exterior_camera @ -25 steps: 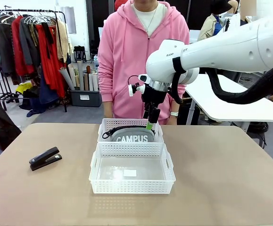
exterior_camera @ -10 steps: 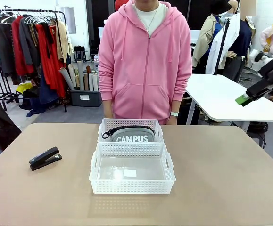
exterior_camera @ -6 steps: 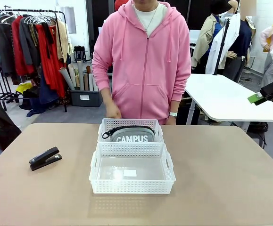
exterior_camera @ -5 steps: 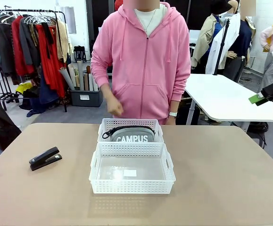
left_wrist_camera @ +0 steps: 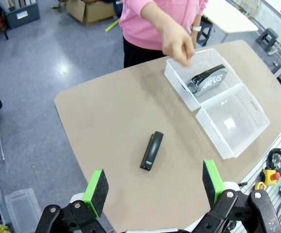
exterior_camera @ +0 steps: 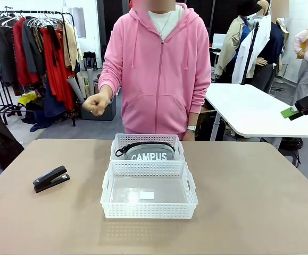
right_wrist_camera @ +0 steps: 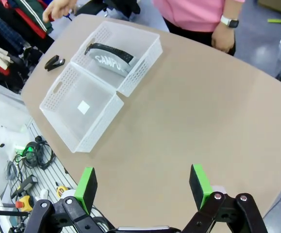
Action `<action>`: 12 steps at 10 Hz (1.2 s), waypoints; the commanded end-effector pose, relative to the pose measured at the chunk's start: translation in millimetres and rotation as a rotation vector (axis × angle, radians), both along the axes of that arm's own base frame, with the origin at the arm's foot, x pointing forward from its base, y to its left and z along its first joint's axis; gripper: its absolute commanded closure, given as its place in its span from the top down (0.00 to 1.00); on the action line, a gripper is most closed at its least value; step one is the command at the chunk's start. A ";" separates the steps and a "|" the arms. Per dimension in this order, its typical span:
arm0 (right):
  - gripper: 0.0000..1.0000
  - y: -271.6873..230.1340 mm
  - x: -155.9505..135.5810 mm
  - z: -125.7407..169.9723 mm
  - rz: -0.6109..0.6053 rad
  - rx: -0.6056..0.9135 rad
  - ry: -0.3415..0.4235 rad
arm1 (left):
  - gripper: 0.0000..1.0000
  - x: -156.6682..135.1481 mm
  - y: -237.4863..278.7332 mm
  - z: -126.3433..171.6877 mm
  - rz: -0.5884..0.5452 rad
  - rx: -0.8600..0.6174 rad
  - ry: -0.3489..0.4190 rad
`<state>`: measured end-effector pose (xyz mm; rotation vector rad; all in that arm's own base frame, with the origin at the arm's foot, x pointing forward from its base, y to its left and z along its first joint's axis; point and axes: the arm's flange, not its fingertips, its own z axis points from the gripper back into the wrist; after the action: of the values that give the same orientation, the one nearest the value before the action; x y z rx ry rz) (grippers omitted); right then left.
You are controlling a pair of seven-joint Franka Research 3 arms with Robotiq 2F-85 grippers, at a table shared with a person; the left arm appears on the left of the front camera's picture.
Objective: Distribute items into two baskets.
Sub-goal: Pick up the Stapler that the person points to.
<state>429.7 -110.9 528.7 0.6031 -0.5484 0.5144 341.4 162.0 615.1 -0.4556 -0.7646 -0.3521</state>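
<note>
The left gripper (left_wrist_camera: 153, 184) and the right gripper (right_wrist_camera: 143, 185) hang high over the table (exterior_camera: 249, 202), jaws spread wide, gripping nothing. The near basket (exterior_camera: 146, 211) holds a white label (exterior_camera: 146, 195). The stapler (exterior_camera: 51, 178) lies on the table to its left. Touching behind it, the far basket (exterior_camera: 146, 139) holds the pouch (exterior_camera: 149, 154). Beyond, a person's hand (exterior_camera: 96, 103) is raised and loosely closed.

The tan desk (exterior_camera: 249, 202) is carrying 2 white lattice baskets, the near basket (exterior_camera: 148, 211) and the far basket (exterior_camera: 138, 139) sitting end to end and touching, while a black stapler (exterior_camera: 51, 178) is lying well apart to their left.
</note>
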 end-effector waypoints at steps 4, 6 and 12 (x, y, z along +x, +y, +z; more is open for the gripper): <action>1.00 -1.5 -0.4 0.0 -0.004 0.003 0.000 | 1.00 -0.8 0.4 -0.4 -0.015 -0.010 -0.017; 1.00 -1.5 -0.4 0.0 -0.004 0.003 0.000 | 1.00 -0.8 0.4 -0.4 -0.015 -0.010 -0.017; 1.00 -1.5 -0.4 0.0 -0.004 0.003 0.000 | 1.00 -0.8 0.4 -0.4 -0.015 -0.010 -0.017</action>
<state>429.6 -111.4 528.6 0.6028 -0.5484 0.5135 341.4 162.0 615.1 -0.4559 -0.7648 -0.3521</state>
